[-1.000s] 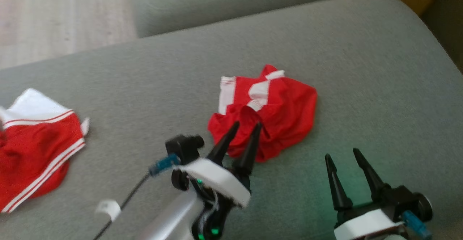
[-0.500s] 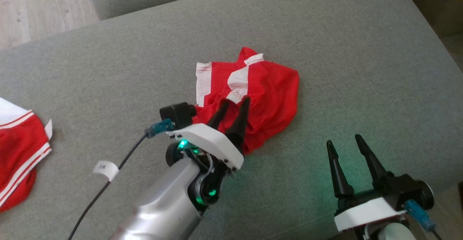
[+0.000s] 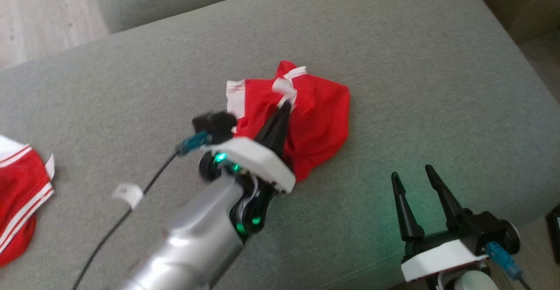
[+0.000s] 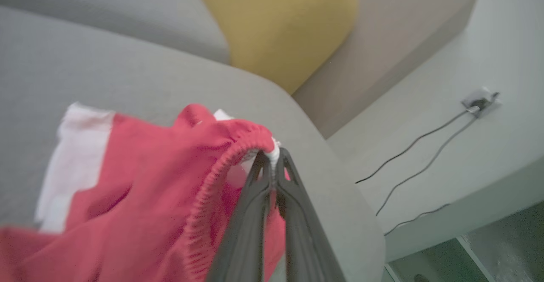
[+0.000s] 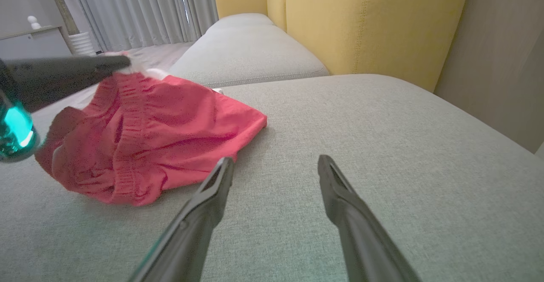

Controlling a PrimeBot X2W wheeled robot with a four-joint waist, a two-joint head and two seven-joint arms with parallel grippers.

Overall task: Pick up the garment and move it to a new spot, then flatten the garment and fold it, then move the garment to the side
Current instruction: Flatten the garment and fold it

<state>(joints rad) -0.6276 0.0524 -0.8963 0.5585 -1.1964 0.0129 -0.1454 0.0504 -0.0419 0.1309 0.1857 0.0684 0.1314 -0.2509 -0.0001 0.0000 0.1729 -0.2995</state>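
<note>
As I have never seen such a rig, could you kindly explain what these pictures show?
This is a two-armed robot. The head view looks down from its head; each wrist view looks along that arm's gripper. On a grey sofa seat lies a crumpled red garment with white trim. The left gripper is shut on its elastic edge; the right gripper hovers open, holding nothing. A second garment, also red and white, lies at the far left.
</note>
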